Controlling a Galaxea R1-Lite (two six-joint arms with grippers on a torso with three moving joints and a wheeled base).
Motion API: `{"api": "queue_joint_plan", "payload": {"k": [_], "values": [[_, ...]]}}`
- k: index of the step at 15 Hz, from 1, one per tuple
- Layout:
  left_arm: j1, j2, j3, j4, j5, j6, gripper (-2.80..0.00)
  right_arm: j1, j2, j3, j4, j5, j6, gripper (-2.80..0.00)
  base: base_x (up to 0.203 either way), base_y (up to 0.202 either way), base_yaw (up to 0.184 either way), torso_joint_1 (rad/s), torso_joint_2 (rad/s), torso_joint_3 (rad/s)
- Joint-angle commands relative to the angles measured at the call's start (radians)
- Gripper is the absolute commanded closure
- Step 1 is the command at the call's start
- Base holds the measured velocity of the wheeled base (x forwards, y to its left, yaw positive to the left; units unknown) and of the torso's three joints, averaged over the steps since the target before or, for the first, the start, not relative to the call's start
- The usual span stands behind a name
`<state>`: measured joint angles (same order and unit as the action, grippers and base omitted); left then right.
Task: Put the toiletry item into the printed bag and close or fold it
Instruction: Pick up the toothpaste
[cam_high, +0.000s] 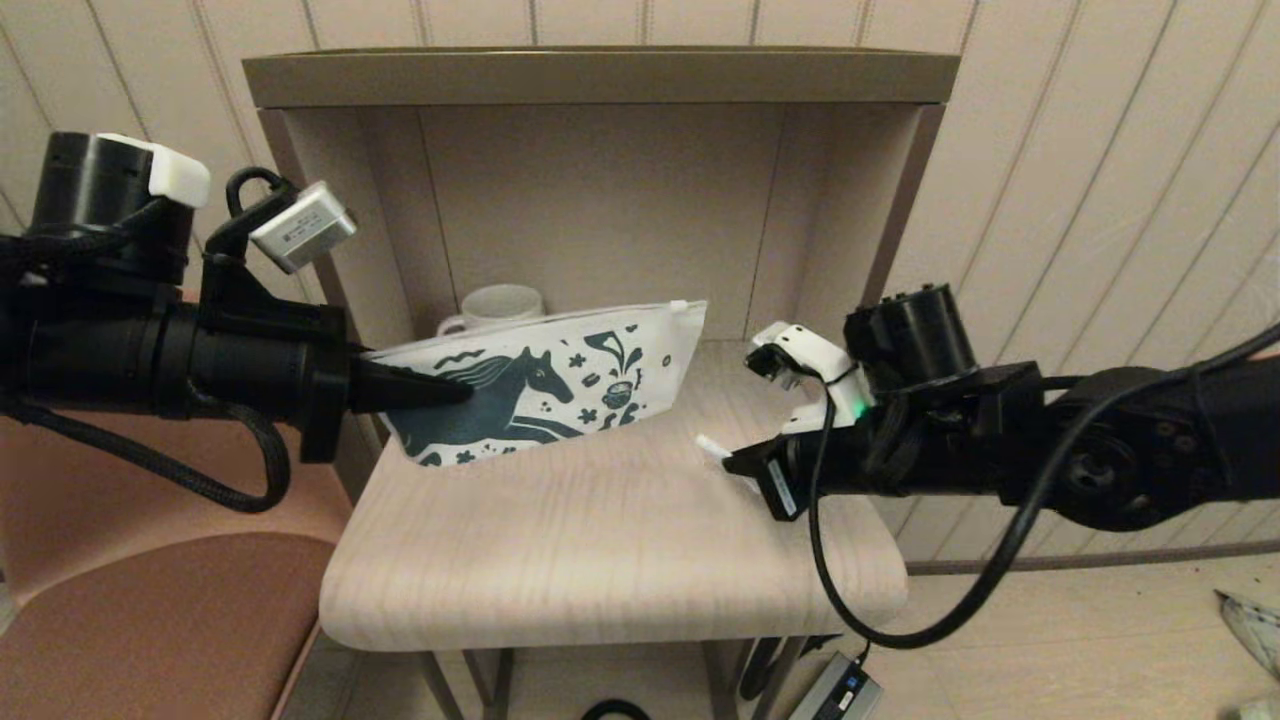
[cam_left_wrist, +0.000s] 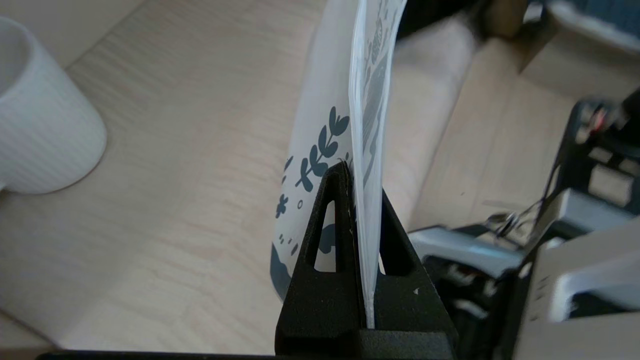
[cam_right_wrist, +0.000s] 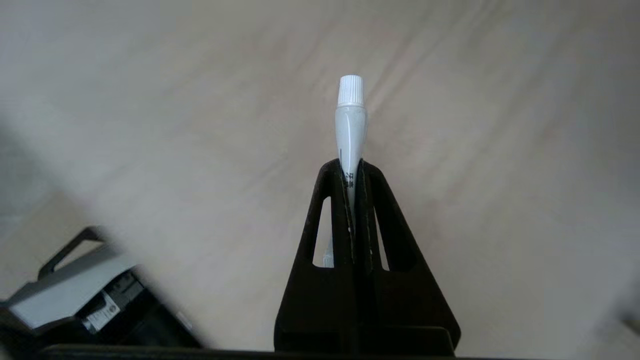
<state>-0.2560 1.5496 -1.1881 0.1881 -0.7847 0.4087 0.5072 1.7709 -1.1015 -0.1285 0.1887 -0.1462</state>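
The printed bag (cam_high: 560, 385), white with a dark teal horse, is held up on edge over the table's back left. My left gripper (cam_high: 455, 390) is shut on its left end, and the pouch (cam_left_wrist: 367, 150) runs out thin between the black fingers (cam_left_wrist: 337, 210). Its zip strip slants up to the right. The toiletry item (cam_right_wrist: 351, 130), a slender white tube with a ribbed cap, sticks out of my right gripper (cam_right_wrist: 354, 167), which is shut on it. In the head view only the tube's white tip (cam_high: 712, 447) shows at my right gripper (cam_high: 735, 462), right of the bag and apart from it.
A white ribbed mug (cam_high: 500, 305) stands behind the bag at the back of the light wood table (cam_high: 600, 560), under a shelf hutch (cam_high: 600, 80). A reddish chair (cam_high: 150, 620) sits at the left. A power brick (cam_high: 835, 690) and cable lie on the floor below.
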Motion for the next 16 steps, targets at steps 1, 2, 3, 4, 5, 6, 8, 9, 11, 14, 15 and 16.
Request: {"api": "queue_joint_plan", "payload": {"k": [1,2,3,4,5,6,8,9,11,14,15,16], "values": [[-0.013,0.006,0.088,-0.063,-0.017,0.055,0.00,-0.018,-0.148,-0.005,0.050,0.002,0.000,0.00,0.000,0.000,0.000,0.000,0.00,0.000],[-0.017,0.003,0.128,-0.123,-0.051,0.108,0.00,-0.029,-0.200,-0.027,0.109,0.002,0.001,0.00,0.000,0.000,0.000,0.000,0.00,0.000],[-0.020,-0.001,0.148,-0.173,-0.074,0.151,0.00,-0.035,-0.240,-0.064,0.174,0.004,0.004,0.00,0.000,0.000,0.000,0.000,0.00,0.000],[-0.046,-0.001,0.147,-0.187,-0.070,0.163,0.00,-0.038,-0.271,-0.129,0.247,0.006,0.014,0.00,0.000,0.000,0.000,0.000,0.00,0.000],[-0.079,0.002,0.140,-0.192,-0.023,0.168,0.00,-0.035,-0.286,-0.199,0.320,0.008,0.039,0.00,0.000,0.000,0.000,0.000,0.00,0.000],[-0.115,0.008,0.135,-0.196,0.035,0.172,0.00,-0.030,-0.291,-0.268,0.387,0.009,0.075,0.00,0.000,0.000,0.000,0.000,0.00,0.000],[-0.185,0.030,0.137,-0.205,0.165,0.213,0.00,0.005,-0.283,-0.406,0.529,0.014,0.153,0.00,0.000,0.000,0.000,0.000,0.00,0.000],[-0.215,0.043,0.140,-0.207,0.228,0.242,0.00,0.024,-0.266,-0.474,0.606,0.016,0.187,0.00,0.000,0.000,0.000,0.000,0.00,0.000],[-0.263,0.057,0.134,-0.208,0.313,0.275,0.00,0.053,-0.213,-0.615,0.765,0.028,0.243,0.00,0.000,0.000,0.000,0.000,0.00,0.000],[-0.298,0.072,0.140,-0.256,0.376,0.294,0.00,0.074,-0.100,-0.798,1.034,0.142,0.299,0.00,0.000,0.000,0.000,0.000,0.00,0.000],[-0.302,0.082,0.153,-0.308,0.395,0.293,0.00,0.084,-0.078,-0.798,1.097,0.168,0.305,0.00,0.000,0.000,0.000,0.000,0.00,0.000],[-0.304,0.094,0.171,-0.359,0.404,0.294,0.00,0.106,-0.056,-0.797,1.141,0.180,0.304,0.00,0.000,0.000,0.000,0.000,0.00,0.000]]}}
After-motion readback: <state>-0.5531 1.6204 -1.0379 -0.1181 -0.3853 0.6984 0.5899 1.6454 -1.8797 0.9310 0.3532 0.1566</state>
